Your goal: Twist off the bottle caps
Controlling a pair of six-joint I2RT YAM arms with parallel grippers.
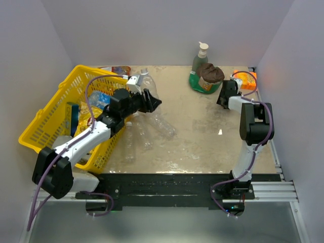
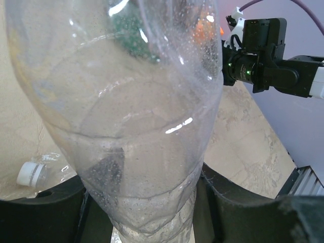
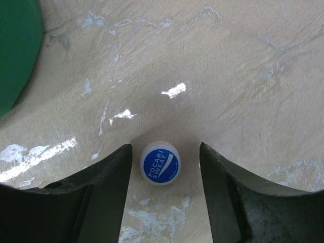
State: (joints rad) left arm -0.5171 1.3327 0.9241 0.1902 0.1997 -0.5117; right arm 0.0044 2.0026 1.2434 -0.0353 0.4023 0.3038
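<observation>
left jaws clamped on the body of a clear bottle point(image 2: 126, 126), beside the yellow basket point(image 1: 55, 116). right jaws stand parted, low over the desk point(image 3: 228, 76). blue cap point(image 3: 160, 163) lies flat on the desk between them, touching neither finger. green soap bottle point(image 1: 201, 76) nearby.

Blue bottle cap point(image 3: 160, 163), seen from above: white lettering on its top reads "POCARI SWEAT". No other writing is legible in any view.

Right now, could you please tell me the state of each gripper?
Left gripper: closed on a clear bottle.
Right gripper: open, blue cap lying loose between the jaws.
</observation>
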